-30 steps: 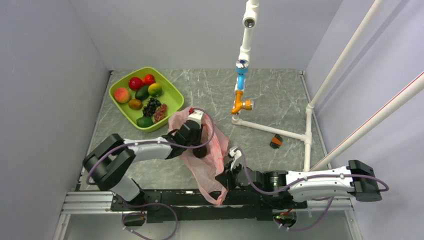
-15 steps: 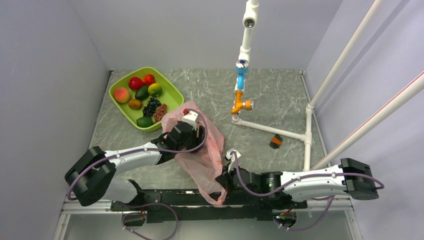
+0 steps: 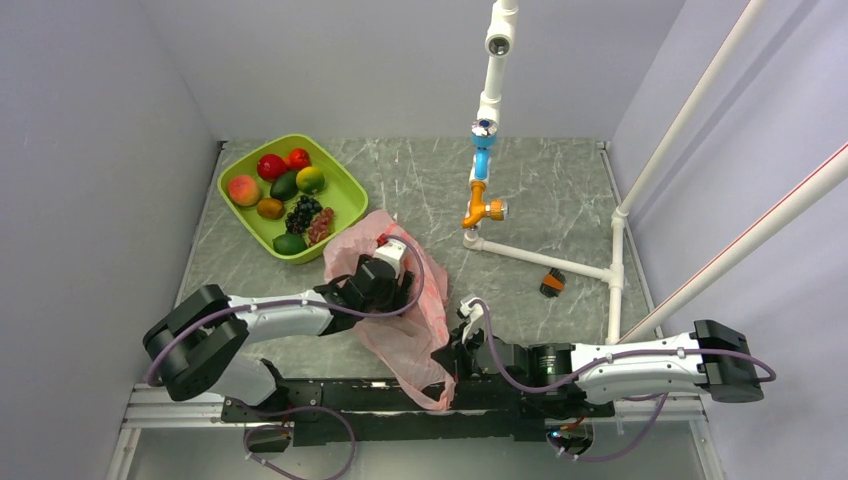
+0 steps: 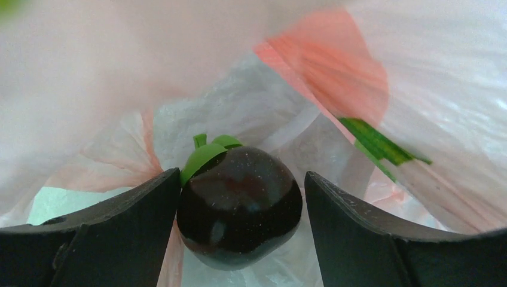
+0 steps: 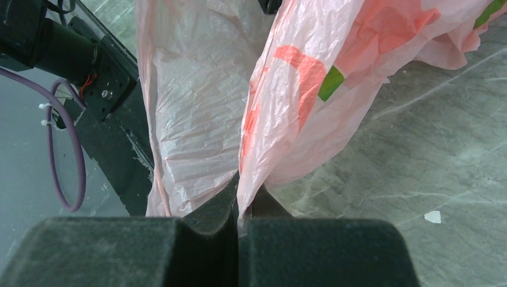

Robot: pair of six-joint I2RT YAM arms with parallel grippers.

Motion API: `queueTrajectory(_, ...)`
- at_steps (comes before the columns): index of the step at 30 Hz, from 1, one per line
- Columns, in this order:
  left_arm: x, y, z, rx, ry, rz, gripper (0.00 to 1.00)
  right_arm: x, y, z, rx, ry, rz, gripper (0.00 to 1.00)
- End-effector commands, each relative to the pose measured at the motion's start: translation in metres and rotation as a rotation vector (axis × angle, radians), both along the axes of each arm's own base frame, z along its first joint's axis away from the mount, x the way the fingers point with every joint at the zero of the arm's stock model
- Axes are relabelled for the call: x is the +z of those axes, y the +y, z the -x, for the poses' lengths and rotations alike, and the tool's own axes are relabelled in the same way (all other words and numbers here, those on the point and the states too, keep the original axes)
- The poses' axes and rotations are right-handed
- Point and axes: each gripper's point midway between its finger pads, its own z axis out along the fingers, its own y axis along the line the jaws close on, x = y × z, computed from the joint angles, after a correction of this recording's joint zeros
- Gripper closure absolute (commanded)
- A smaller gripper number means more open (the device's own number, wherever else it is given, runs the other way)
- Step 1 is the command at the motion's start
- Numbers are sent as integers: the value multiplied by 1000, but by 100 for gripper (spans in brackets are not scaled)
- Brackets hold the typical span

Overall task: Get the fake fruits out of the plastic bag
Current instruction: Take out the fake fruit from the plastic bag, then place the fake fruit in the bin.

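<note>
The pink plastic bag (image 3: 405, 335) lies crumpled near the table's front middle. My left gripper (image 4: 242, 174) is inside it; from above only its wrist (image 3: 385, 265) shows at the bag's mouth. Its jaws are open around the dark purple-black plum (image 4: 239, 203). The left finger touches the plum and a thin gap shows at the right finger. My right gripper (image 5: 239, 191) is shut on a fold of the bag's edge (image 5: 263, 119), low at the front (image 3: 450, 345). The brown-orange oval (image 3: 270, 208) and reddish-brown grape bunch (image 3: 321, 227) lie in the green tray (image 3: 345, 182).
The tray at the back left also holds a peach, red fruits, an avocado, a lime and dark grapes (image 3: 302, 214). A white pipe frame (image 3: 540, 262) with an orange and blue fitting (image 3: 482, 200) stands at the right. A small orange-black part (image 3: 552, 283) lies beside it.
My left wrist drew back to the left, then moved forward and down into the bag's mouth. The bag's top shifted with it. My right gripper has kept its hold.
</note>
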Motion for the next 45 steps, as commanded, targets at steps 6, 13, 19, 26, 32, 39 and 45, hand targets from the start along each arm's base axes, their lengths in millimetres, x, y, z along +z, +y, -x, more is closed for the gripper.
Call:
queueTrajectory(6, -3, 2, 5, 24, 1, -41, 35, 6, -2, -4, -31, -13, -19, 100)
queueTrajectory(13, 53, -15, 16, -55, -21, 117, 65, 5, -6, -10, -73, -19, -8, 100)
queueTrajectory(19, 109, -33, 45, -201, -16, 323, 72, 7, -14, -23, -167, -25, 1, 100)
queueTrajectory(26, 169, -39, 80, -358, -16, 510, 89, 12, -15, -30, -214, -44, 32, 100)
queueTrajectory(32, 227, 15, 54, -182, -194, 474, 91, 8, -17, -29, -218, -29, 38, 100)
queueTrajectory(39, 267, 121, -29, 320, -268, 343, 77, 11, -23, -30, -233, -21, 34, 100)
queueTrajectory(45, 277, 171, -97, 474, -209, 318, 79, 10, -29, -29, -251, 2, 14, 100)
